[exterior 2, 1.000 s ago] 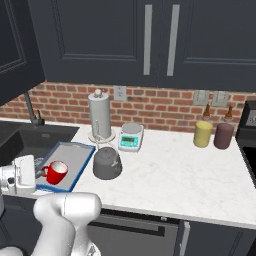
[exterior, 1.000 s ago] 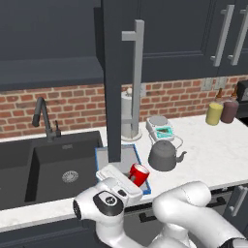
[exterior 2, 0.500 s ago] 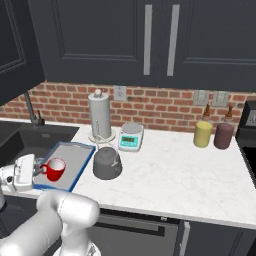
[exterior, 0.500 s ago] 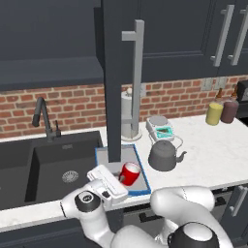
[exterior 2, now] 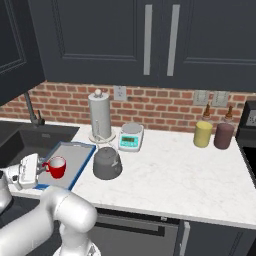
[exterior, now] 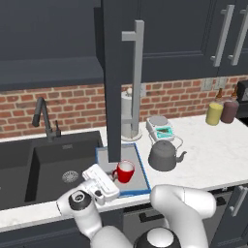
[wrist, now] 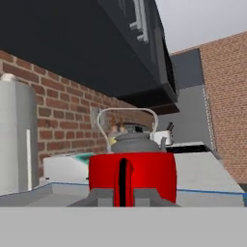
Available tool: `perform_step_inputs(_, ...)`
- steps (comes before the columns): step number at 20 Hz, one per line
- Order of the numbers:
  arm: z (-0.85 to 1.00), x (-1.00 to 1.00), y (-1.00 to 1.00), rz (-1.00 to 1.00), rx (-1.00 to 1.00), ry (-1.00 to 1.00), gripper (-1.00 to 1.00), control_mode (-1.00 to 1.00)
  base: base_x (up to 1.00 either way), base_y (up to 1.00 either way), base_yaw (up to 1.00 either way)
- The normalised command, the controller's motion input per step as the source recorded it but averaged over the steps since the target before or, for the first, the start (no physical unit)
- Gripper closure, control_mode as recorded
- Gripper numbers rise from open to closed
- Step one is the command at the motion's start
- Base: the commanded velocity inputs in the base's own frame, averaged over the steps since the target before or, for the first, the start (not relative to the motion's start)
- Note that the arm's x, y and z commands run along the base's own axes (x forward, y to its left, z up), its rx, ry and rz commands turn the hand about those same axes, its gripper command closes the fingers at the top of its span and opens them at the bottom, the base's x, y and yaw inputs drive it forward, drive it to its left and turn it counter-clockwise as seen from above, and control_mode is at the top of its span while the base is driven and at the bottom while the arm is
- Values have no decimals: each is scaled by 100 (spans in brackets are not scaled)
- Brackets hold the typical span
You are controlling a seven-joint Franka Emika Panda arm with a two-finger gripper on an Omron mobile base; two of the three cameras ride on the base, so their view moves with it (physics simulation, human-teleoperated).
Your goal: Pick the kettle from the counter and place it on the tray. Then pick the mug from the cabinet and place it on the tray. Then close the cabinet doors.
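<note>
So the big dark navy cabinet door [exterior: 118, 82] with its long silver bar handle is hanging wide open over the white speckled stone counter [exterior 2: 170, 175]. The flat grey tray with the blue rim [exterior 2: 75, 155] is sitting next to the black sink [exterior: 48, 167]. The squat dark grey metal kettle [exterior: 163, 156] is resting on the counter just beside the tray, not on it. The little bright red mug [exterior: 124, 171] is over the tray's near end, and the hand [exterior: 107, 180] is pinching its handle.
</note>
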Motion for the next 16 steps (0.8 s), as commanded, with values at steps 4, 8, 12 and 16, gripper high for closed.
perform_step_inputs(4,-32,22,18,0,0,0,100,-100,0,0,0)
perform_step_inputs(8,-29,1,21,0,0,0,100,-100,0,0,0)
perform_step_inputs(12,-26,-15,4,0,0,0,100,-100,0,0,0)
perform_step_inputs(16,-31,-23,1,0,0,0,100,-100,0,0,0)
